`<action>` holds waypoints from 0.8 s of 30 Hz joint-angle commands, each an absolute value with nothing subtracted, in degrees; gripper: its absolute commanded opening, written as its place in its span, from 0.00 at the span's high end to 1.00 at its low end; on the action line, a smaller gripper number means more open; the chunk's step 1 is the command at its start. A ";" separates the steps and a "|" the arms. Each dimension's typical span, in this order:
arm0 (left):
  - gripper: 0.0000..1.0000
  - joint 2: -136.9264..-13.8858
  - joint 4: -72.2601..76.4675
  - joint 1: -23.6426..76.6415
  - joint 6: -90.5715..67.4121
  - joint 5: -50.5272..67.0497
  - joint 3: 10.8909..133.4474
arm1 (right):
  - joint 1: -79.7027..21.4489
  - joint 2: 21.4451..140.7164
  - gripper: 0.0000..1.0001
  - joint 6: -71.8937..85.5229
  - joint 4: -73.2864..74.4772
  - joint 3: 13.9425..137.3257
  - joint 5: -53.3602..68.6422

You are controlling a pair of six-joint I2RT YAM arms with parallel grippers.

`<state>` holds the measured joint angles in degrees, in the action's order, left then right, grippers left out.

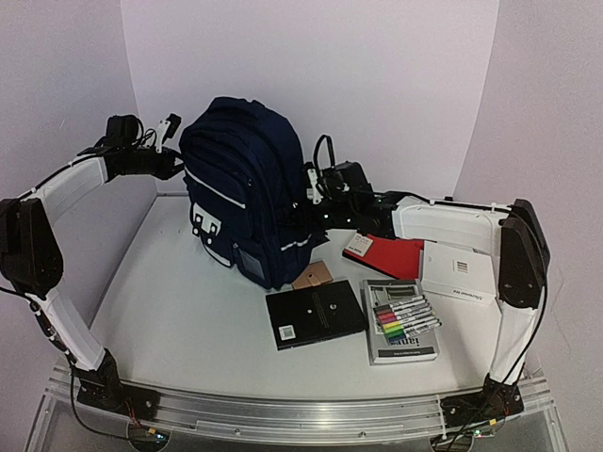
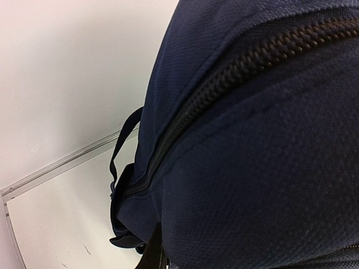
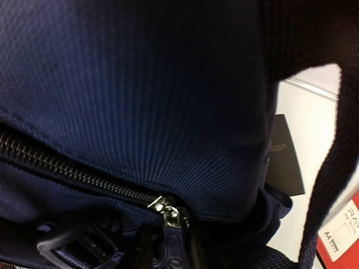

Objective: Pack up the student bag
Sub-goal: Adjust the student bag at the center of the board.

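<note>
The navy-blue student bag [image 1: 245, 188] stands upright at the back middle of the table. My right gripper [image 1: 316, 205] is at its right side. In the right wrist view the gripper [image 3: 170, 252] is closing on the dark zipper pull [image 3: 173, 246], just below the silver slider [image 3: 168, 208] of a closed zip. My left gripper [image 1: 170, 158] presses against the bag's upper left. The left wrist view is filled with bag fabric [image 2: 252, 168] and a closed zip [image 2: 235, 73]; only one dark finger [image 2: 154, 253] shows, so its state is unclear.
In front of the bag lie a black notebook [image 1: 316, 317], a small tan block [image 1: 313, 275], and a grey book [image 1: 403, 347] with a pack of markers [image 1: 405, 315] on it. A red book [image 1: 384, 254] and a white box [image 1: 457, 271] lie at the right.
</note>
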<state>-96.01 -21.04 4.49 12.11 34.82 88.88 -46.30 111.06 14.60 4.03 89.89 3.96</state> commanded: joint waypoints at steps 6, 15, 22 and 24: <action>0.40 -93.31 -20.54 4.56 4.04 30.35 91.16 | -46.27 107.38 1.00 21.23 1.77 88.52 9.08; 0.08 -86.62 -34.63 4.53 -11.25 17.87 92.52 | -46.39 102.02 1.00 24.77 0.53 87.37 11.10; 0.03 -81.30 -37.24 4.59 -19.40 30.88 89.22 | -48.03 99.85 1.00 25.53 0.53 85.82 10.99; 0.01 -80.48 -35.14 4.55 -22.33 36.21 87.80 | -48.56 99.92 1.00 25.78 0.57 85.82 10.87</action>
